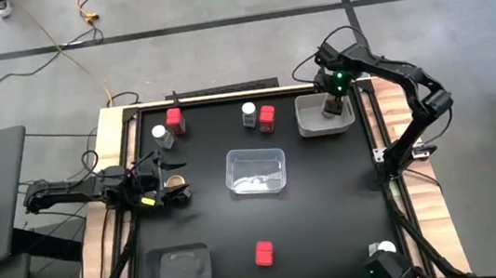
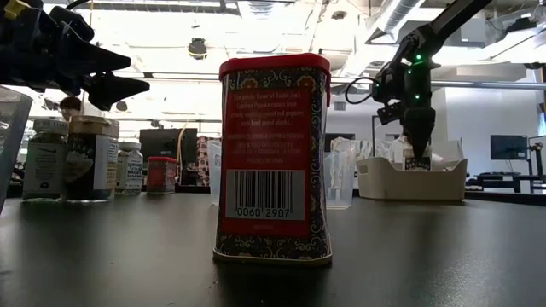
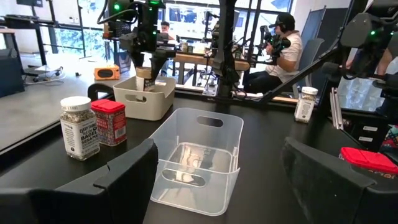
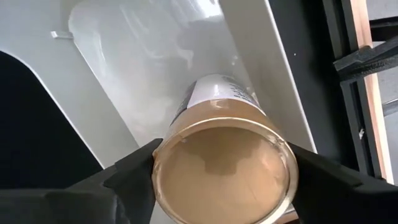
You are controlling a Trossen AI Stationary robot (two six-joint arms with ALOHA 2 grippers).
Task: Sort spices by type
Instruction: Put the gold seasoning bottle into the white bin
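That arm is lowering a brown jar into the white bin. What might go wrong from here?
1. The right pincer flanks the tan-brown cylindrical jar inside the white rectangular bin. If the jar is let go before it stands on the floor, it may tip over.
2. Lifting away, a finger could catch the jar's lid and drag it.
3. The left pincer is open near another tan-brown jar and might nudge it.

This is a robotics lab in an open industrial hall: a black worktable [image 1: 331, 214] in a wooden frame stands on a bare concrete floor [image 1: 217, 30] with trailing cables [image 1: 78, 46], beneath exposed ceiling ducts [image 2: 401, 13], with a seated person [image 3: 283, 50] among desks and monitors [image 2: 508, 147] behind.
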